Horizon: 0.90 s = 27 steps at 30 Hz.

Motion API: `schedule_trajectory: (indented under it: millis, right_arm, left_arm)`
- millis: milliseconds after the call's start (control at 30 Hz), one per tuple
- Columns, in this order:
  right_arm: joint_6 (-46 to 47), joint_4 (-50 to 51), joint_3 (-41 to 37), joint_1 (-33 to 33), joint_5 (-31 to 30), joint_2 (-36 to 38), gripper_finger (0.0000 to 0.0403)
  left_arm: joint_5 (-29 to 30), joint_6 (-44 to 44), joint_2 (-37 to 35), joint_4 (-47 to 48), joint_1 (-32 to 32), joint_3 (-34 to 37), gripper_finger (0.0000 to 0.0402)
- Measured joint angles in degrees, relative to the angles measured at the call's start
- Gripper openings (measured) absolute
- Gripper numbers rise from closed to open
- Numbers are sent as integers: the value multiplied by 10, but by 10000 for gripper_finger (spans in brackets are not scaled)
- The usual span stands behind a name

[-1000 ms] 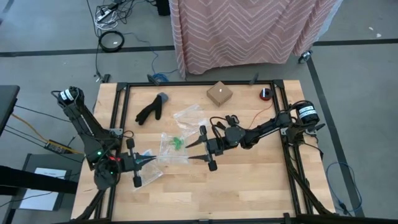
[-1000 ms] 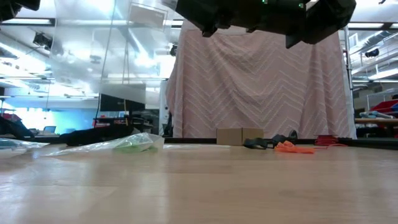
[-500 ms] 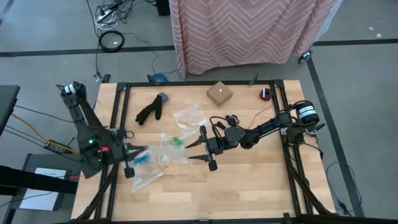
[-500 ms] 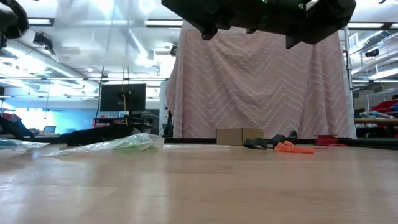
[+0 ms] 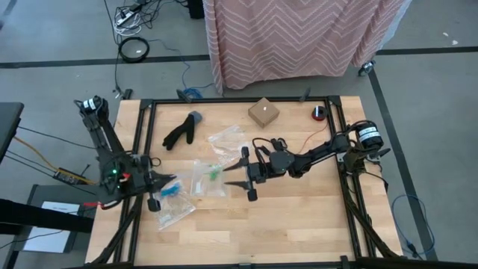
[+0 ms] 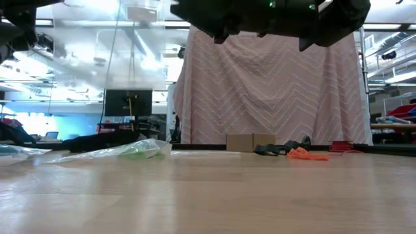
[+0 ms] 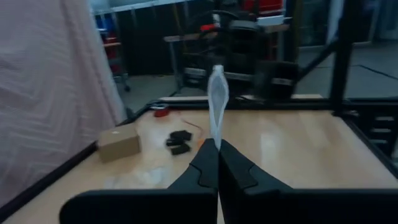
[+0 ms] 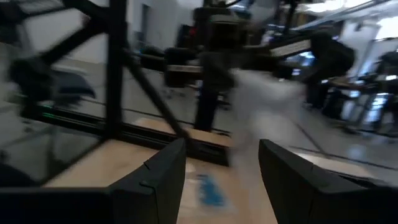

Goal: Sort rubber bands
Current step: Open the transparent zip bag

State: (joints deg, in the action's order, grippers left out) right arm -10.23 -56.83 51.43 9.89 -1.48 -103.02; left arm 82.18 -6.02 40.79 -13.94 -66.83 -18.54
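Observation:
My left gripper [image 5: 163,181] is at the table's left side, level, shut on an empty clear zip bag [image 5: 175,209]. In the low view that bag [image 6: 110,52] hangs high over the wood. My right gripper [image 5: 231,178] is over the table's middle, open and empty, facing the left gripper; its wrist view shows the blurred bag beyond its fingertips [image 8: 221,168]. A second clear bag with green rubber bands [image 5: 213,170] lies flat between the grippers. Orange rubber bands [image 6: 305,154] lie at the far right. My left gripper pinches an edge of the clear zip bag [image 7: 217,134] between its two shut fingers. The fingers lie level, pointing toward the table's right. In the wrist view the bag stands edge-on beyond the fingertips. It is lifted clear of the table.
A third clear bag [image 5: 228,138] lies at the far middle, a black heap [image 5: 183,131] at the far left, and a cardboard box [image 5: 263,112] at the far edge. A black frame [image 5: 142,134] borders the table. A pink patterned cloth [image 6: 273,91] hangs behind.
My left gripper has drawn back toward the table's left edge and rolled a little, staying shut. The clear bag has gone with it, still off the table, and the blue rubber bands in another bag on the table now show from above. My right gripper has kept still.

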Motion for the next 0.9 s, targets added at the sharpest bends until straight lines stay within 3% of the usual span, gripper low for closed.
schedule_trajectory:
  millis: [133,333,467,700,900]
  right_arm:
    - [1,-3,0,-9,-4,0,190]
    - [1,-6,0,-8,-1,0,190]
    - [1,-10,0,0,2,0,190]
    - [1,-16,0,1,1,0,190]
    - [3,-32,0,-4,1,0,190]
  left_arm:
    - [-41,39,13,-83,1,24,1]
    - [-55,120,21,-222,12,71,1]
    - [-106,136,21,-293,41,102,1]
    - [-177,135,23,-304,89,113,1]
    - [-195,134,23,-304,107,113,1]
